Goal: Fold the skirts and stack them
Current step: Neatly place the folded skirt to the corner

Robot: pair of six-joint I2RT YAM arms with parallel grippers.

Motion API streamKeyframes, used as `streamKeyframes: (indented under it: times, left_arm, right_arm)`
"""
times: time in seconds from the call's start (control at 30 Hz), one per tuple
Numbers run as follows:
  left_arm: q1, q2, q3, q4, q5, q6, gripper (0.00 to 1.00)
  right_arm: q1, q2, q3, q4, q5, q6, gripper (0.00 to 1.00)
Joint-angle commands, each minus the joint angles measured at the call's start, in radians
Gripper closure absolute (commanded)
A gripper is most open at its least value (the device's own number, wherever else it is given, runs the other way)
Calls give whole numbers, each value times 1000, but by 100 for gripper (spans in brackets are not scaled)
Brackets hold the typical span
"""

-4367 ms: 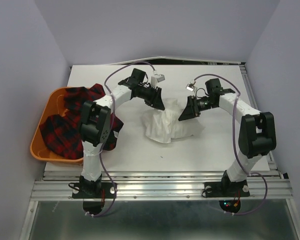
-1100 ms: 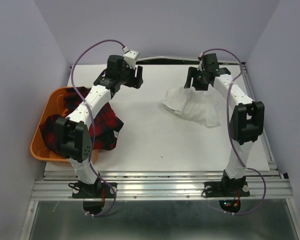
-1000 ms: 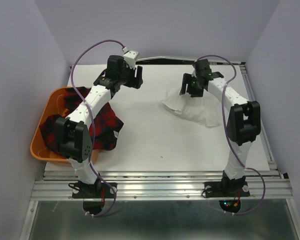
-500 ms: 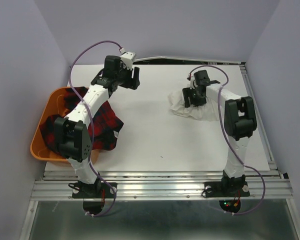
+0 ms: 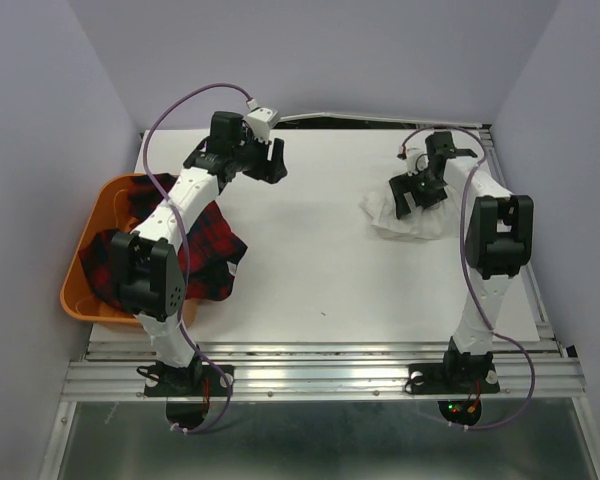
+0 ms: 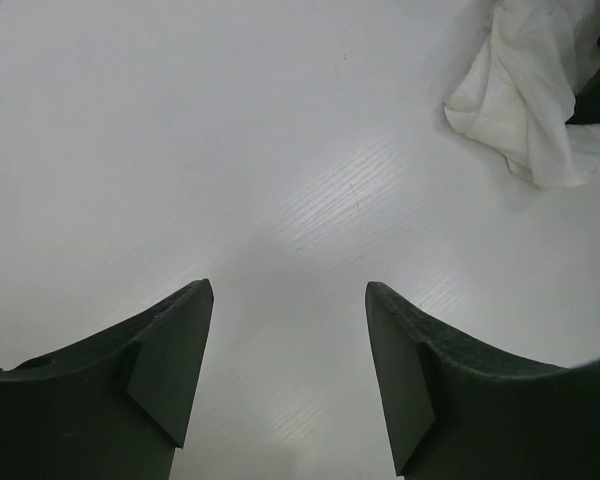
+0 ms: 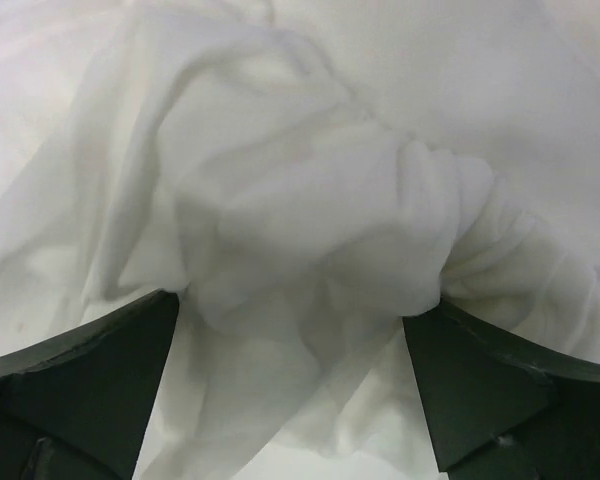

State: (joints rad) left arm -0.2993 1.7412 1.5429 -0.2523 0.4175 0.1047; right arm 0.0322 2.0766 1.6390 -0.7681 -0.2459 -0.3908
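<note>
The white skirt (image 5: pixel 420 222) lies crumpled in a small heap at the table's back right. My right gripper (image 5: pixel 411 194) is down on it, open wide. In the right wrist view a bunched fold of the white skirt (image 7: pixel 300 230) fills the space between the two fingers (image 7: pixel 110 370). My left gripper (image 5: pixel 271 160) hovers at the back left of the table, open, with only bare tabletop between its fingers (image 6: pixel 170 350); the white skirt (image 6: pixel 525 100) shows off to its upper right. Red-and-black plaid skirts (image 5: pixel 205 252) hang over the rim of the orange basket (image 5: pixel 75 285).
The orange basket stands off the table's left edge, with more plaid fabric (image 5: pixel 150 192) inside. Purple walls close in the back and both sides. A metal rail (image 5: pixel 495 170) runs along the right edge near the white skirt.
My right gripper dragged the white skirt from the back centre toward the right, bunching it into a smaller heap, and its jaws have opened wider. The left arm has risen and moved left.
</note>
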Motion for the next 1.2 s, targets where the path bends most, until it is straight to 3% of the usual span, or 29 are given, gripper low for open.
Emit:
streamKeyframes:
  times: [0.0, 0.17, 0.4, 0.57, 0.73, 0.9, 1.17]
  left_arm:
    - [2, 3, 66, -13, 46, 27, 27]
    - [2, 7, 66, -7, 53, 23, 27]
    - [2, 29, 88, -4, 60, 7, 27]
    - [2, 34, 97, -15, 58, 9, 27]
    - [3, 24, 79, -22, 47, 16, 27]
    - [6, 18, 66, -31, 40, 23, 27]
    - [26, 26, 59, -36, 40, 3, 25]
  right_arm:
    - [6, -73, 200, -175, -127, 55, 0]
    - [6, -136, 223, -155, -8, 181, 0]
    - [6, -184, 39, -33, 155, 228, 0]
    - [6, -126, -118, 137, 238, 256, 0]
    - [-14, 12, -146, 226, 234, 296, 0]
    - [-77, 138, -35, 234, 197, 305, 0]
    - [-178, 345, 293, 201, 162, 234, 0]
